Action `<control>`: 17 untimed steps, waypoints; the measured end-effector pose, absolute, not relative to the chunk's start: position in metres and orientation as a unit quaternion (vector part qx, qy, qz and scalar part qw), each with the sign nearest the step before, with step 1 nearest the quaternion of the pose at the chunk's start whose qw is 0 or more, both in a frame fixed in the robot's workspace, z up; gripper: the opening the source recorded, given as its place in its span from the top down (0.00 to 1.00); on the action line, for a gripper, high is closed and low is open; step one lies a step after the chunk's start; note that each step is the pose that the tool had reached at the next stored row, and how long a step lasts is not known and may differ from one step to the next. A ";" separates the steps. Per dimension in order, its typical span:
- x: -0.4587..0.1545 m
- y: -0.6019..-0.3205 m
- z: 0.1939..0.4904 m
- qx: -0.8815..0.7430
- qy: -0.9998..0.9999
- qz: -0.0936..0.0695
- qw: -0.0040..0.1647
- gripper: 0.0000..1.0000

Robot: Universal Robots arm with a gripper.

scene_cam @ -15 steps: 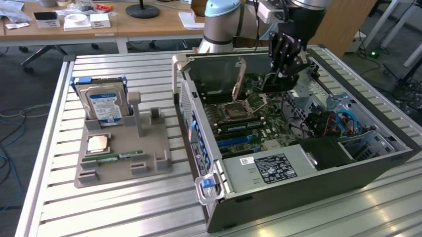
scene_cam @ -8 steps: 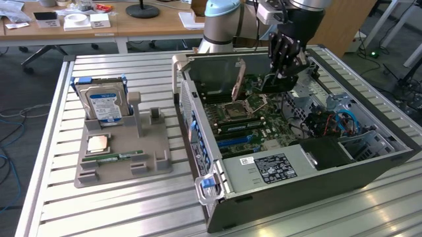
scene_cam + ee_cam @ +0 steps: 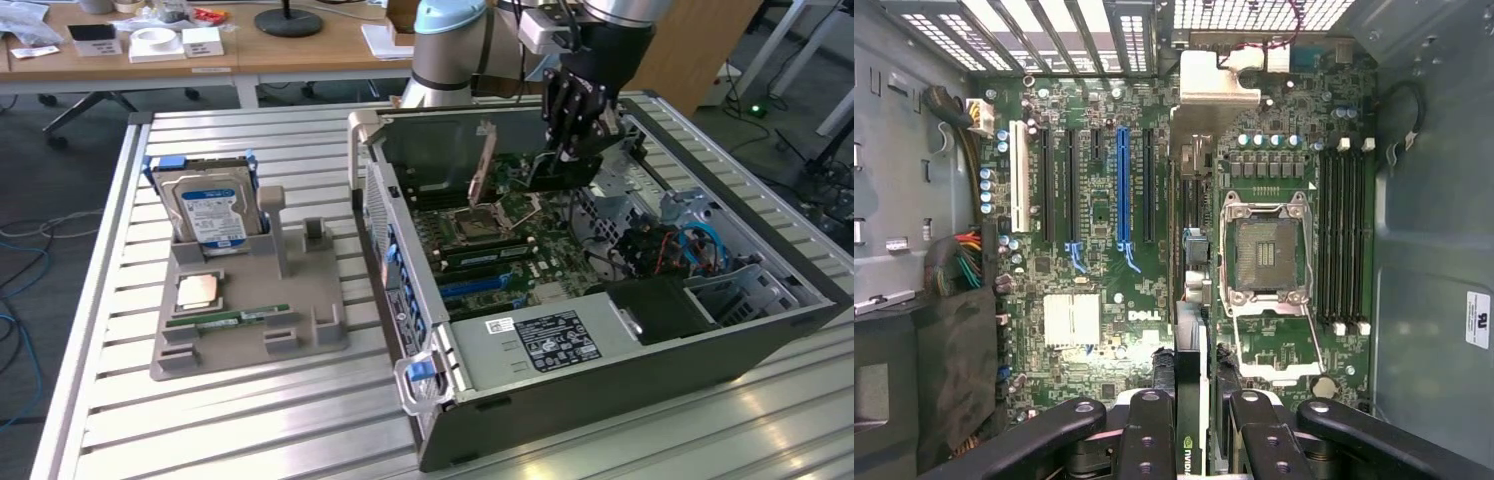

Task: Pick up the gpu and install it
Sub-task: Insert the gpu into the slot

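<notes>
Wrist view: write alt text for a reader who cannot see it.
The claw grips a graphics card edge-on over a green circuit board inside a computer case. An empty processor socket lies beside the card, a blue slot on its other side.

Gpu (image 3: 1191, 435): thin dark card, edge-on from the wrist, small green logo patch on the near edge. Clamped on edge in my gripper (image 3: 1192, 368), one pad on each face. Its length runs parallel to the expansion slots, between the blue slot (image 3: 1122, 185) and the CPU socket (image 3: 1266, 245). In the exterior view it hangs as a dark block inside the open case (image 3: 641, 380). Can't tell whether its lower edge touches the board.
</notes>
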State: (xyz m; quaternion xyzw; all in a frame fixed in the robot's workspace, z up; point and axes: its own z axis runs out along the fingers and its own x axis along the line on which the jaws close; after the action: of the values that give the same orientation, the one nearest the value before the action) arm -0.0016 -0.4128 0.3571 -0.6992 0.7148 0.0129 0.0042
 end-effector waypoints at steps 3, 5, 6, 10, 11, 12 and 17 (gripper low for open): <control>-0.002 -0.413 0.357 -0.699 0.715 0.013 0.004 0.74; -0.002 -0.413 0.357 -0.699 0.715 0.013 0.004 0.74; -0.002 -0.413 0.357 -0.699 0.715 0.013 0.004 0.74; -0.002 -0.413 0.355 -0.699 0.715 0.013 0.004 0.74; -0.002 -0.413 0.355 -0.699 0.715 0.013 0.004 0.74; -0.002 -0.413 0.355 -0.699 0.715 0.013 0.004 0.74; -0.002 -0.413 0.354 -0.699 0.715 0.013 0.004 0.74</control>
State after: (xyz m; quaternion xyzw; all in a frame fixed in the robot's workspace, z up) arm -0.0017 -0.4129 0.3538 -0.6992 0.7148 0.0130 0.0044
